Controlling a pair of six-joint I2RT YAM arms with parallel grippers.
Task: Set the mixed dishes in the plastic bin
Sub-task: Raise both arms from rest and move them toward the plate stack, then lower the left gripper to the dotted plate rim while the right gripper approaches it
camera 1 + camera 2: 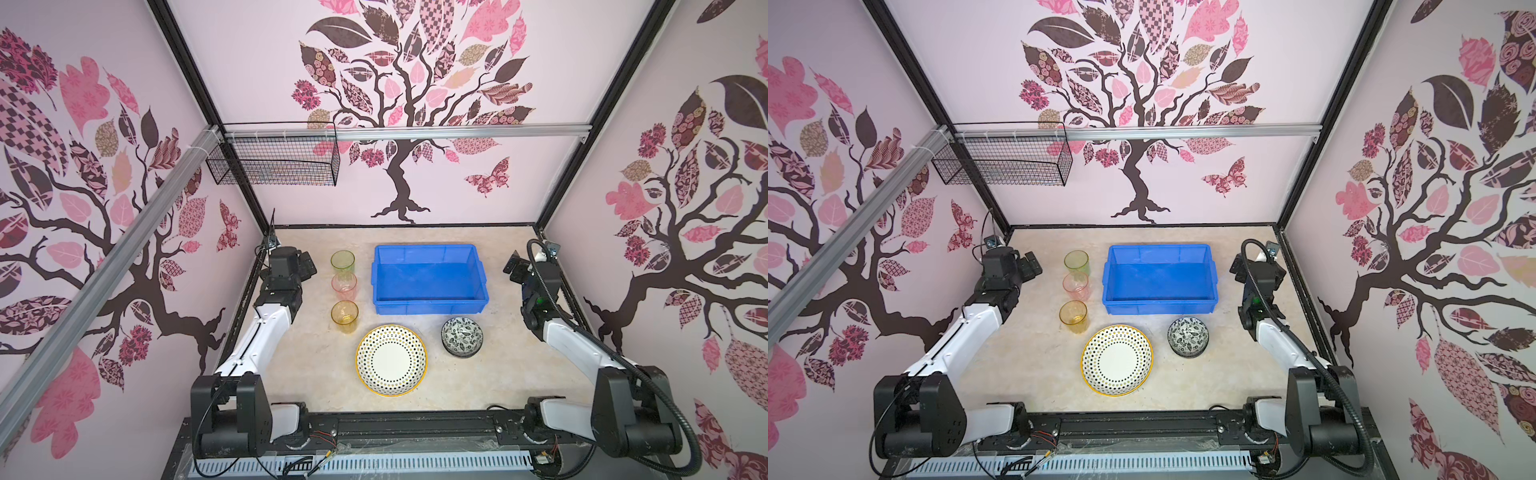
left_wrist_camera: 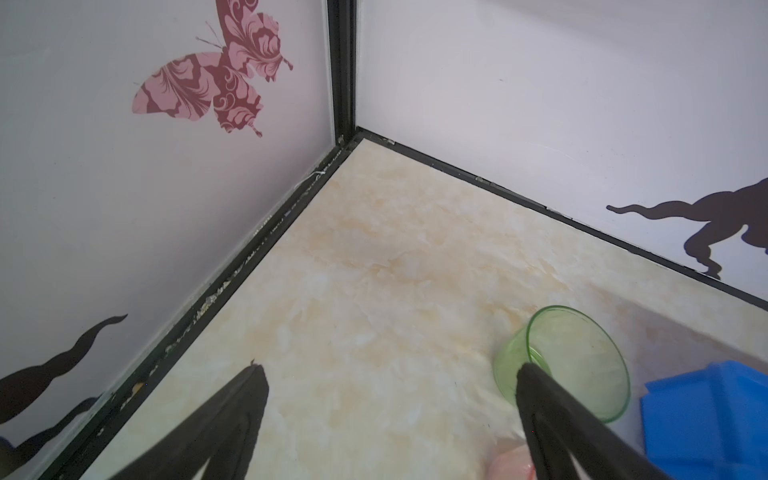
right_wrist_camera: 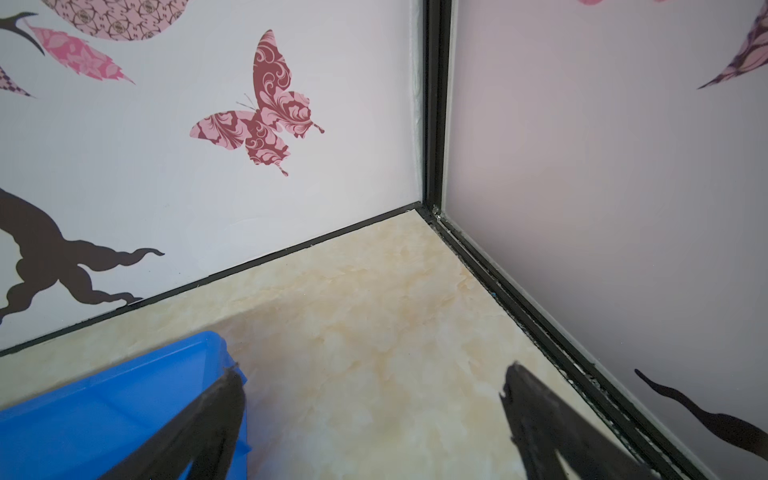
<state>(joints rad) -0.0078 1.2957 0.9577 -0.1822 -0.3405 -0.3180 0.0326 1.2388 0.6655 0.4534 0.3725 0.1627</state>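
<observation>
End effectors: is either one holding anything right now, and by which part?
Nothing is held. The left end effector and right end effector are both open and empty.

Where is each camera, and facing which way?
Top views: high in front, looking down on the table; left arm and right arm show.
Left wrist: behind the left hand, facing the far left corner.
Right wrist: behind the right hand, facing the far right corner.
All share the blue bin; top views and left wrist, the green tumbler.

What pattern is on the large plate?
Black and gold dots ring the white plate; clearest in a top view.
</observation>
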